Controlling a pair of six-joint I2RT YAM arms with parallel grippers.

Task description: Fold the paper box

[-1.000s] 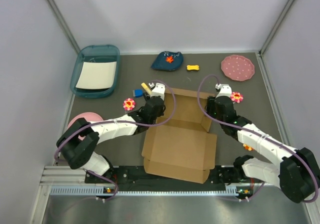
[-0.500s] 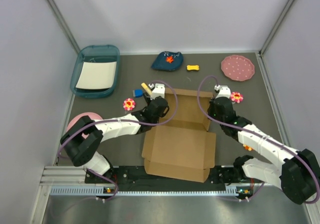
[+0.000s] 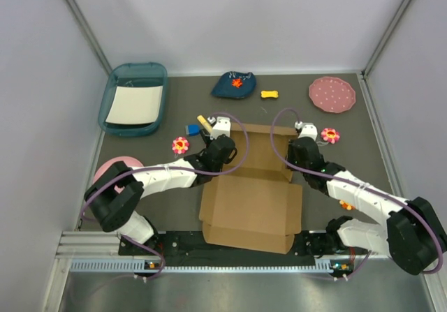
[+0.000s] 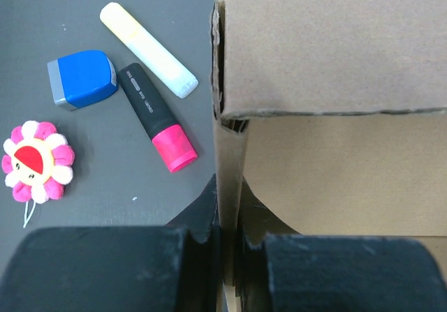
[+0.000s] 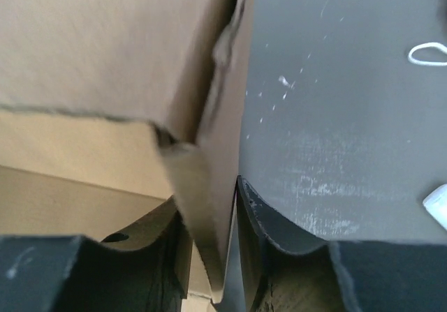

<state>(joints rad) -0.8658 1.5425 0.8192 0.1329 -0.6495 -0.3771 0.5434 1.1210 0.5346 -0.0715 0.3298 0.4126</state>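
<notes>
The paper box lies in the middle of the table, its near panel flat and its far half with walls standing up. My left gripper is shut on the box's left side wall, which runs straight up between the black fingers. My right gripper sits on the right side wall; a doubled cardboard flap is between its part-open fingers. The right wrist view is blurred.
Left of the box lie a blue block, a yellow marker, a black and pink highlighter and a flower toy. Farther off are a teal tray, a blue cap, a yellow bone, a pink plate and a second flower.
My right gripper shifted slightly against the box's right wall and its jaws narrowed on it. My left gripper stayed almost still with the left wall held upright.
</notes>
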